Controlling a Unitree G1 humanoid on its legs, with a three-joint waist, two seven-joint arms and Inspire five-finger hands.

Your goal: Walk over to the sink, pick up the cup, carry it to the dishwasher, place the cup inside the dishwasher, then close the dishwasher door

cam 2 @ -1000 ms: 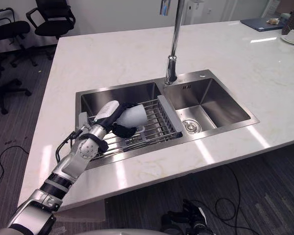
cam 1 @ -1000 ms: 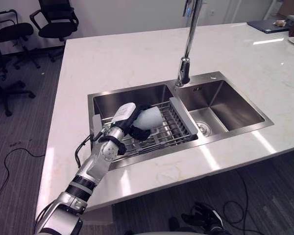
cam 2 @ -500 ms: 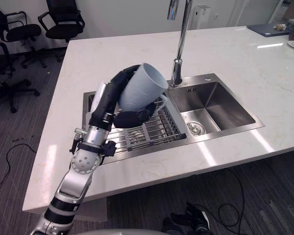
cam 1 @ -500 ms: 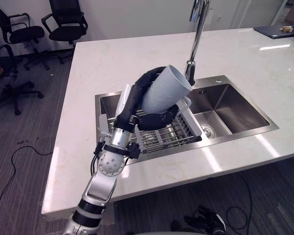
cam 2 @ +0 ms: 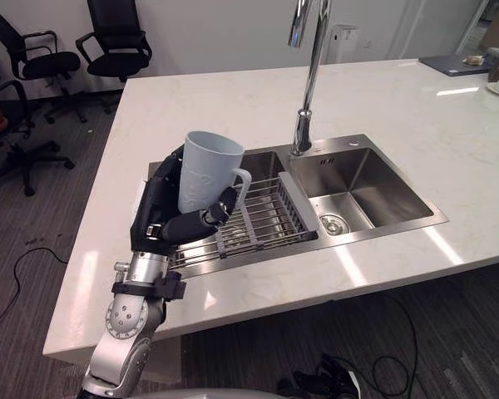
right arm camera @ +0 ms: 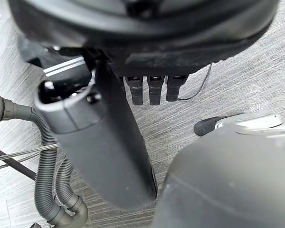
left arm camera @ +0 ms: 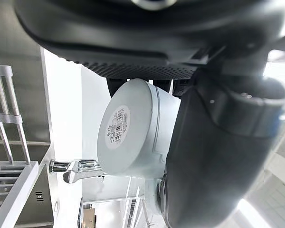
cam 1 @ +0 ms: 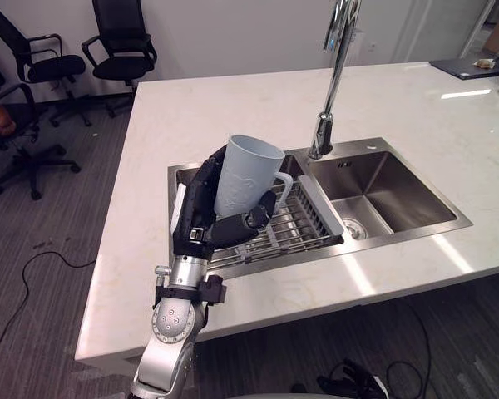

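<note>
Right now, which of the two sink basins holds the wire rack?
The left basin, nearer the left robot hand gripping the cup: the wire rack spans it. The right basin has just its drain.

Your left arm is silver-grey metal in rounded segments. It has a round joint disc dotted with small screws, and next to that a black clamp collar at the wrist. The left hand is matte black and blocky across its back, with jointed dark fingers and a thick left thumb. Close up in the left wrist view, you'll see a finely ribbed black patch on its underside. Your right hand is the same dark plastic. Its fingertips are squared and the right thumb is a smooth charcoal cylinder, paler grey at its base.
</note>
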